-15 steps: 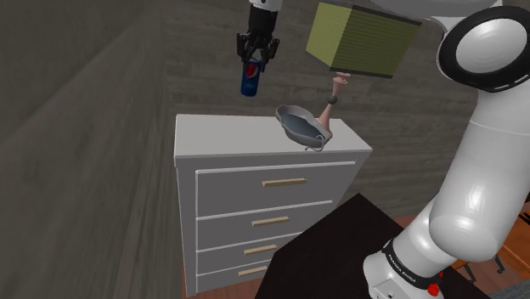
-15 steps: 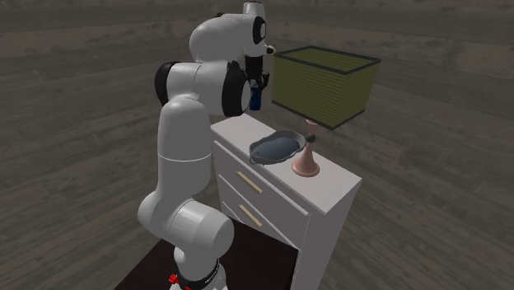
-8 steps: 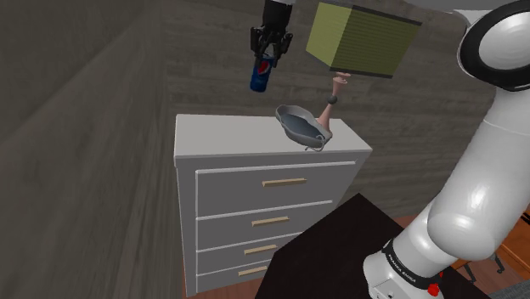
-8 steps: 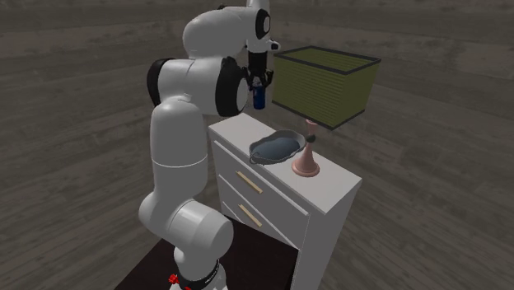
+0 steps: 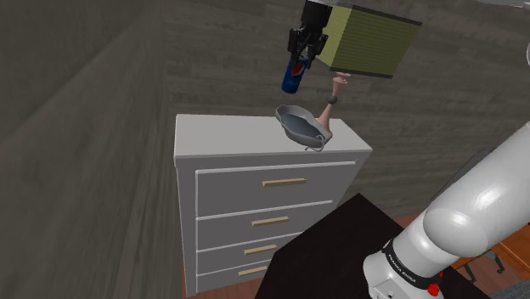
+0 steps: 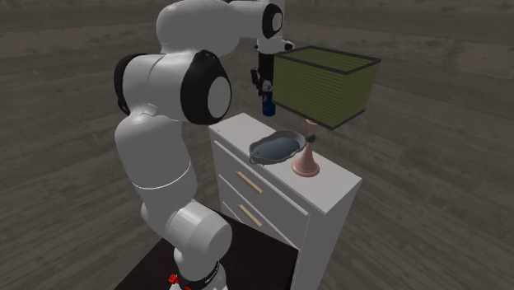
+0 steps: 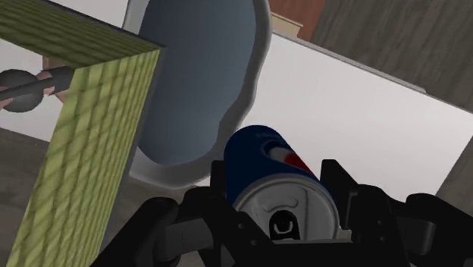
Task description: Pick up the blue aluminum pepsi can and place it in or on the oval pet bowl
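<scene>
The blue Pepsi can (image 5: 295, 75) hangs in the air, clasped by my black gripper (image 5: 304, 51), which is shut on its top end. It is above the dresser top, just off the grey oval pet bowl (image 5: 299, 124) toward the shoulder view's left. In the second exterior view the can (image 6: 267, 104) hangs beside the lampshade, above and behind the bowl (image 6: 276, 148). Seen from the wrist, the can (image 7: 271, 180) sits between my fingers with the bowl (image 7: 198, 80) below it, part hidden by the shade.
A lamp with an olive-green square shade (image 5: 365, 40) and pink base (image 6: 306, 164) stands on the white dresser (image 5: 229, 140) right next to the bowl; the shade is close beside my gripper. The dresser has several drawers (image 5: 272, 183).
My gripper has carried the can toward the shoulder view's right, from over the dresser's middle to near the lampshade and bowl. The arm has swung with it.
</scene>
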### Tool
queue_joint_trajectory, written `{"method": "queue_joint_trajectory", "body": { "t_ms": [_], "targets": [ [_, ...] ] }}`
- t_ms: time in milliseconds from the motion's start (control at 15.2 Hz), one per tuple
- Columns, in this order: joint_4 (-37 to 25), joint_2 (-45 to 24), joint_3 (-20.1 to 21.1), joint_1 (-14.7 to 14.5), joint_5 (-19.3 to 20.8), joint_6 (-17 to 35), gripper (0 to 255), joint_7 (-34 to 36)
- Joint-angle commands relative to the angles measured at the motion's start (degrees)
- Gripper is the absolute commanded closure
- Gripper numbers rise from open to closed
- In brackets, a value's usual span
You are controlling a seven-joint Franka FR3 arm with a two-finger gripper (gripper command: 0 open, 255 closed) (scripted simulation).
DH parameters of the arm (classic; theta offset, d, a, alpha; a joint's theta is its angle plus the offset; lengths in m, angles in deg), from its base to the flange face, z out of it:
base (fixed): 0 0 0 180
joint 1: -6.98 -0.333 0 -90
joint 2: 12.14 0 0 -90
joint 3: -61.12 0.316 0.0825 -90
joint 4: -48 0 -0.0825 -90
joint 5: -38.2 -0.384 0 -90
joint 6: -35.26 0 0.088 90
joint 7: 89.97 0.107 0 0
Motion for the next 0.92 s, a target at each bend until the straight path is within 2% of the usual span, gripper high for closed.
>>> {"method": "queue_joint_trajectory", "body": {
  "t_ms": [0, 264, 858],
  "targets": [
    [3.67, 3.44, -1.23, 1.04, -0.33, 0.21, 255, -2.36],
    [8.87, 9.33, -4.13, 3.05, -0.31, -0.59, 255, -7.26],
    [17.05, 10.49, -4.13, 2.98, -0.38, 6.44, 255, -7.4]
  ]
}}
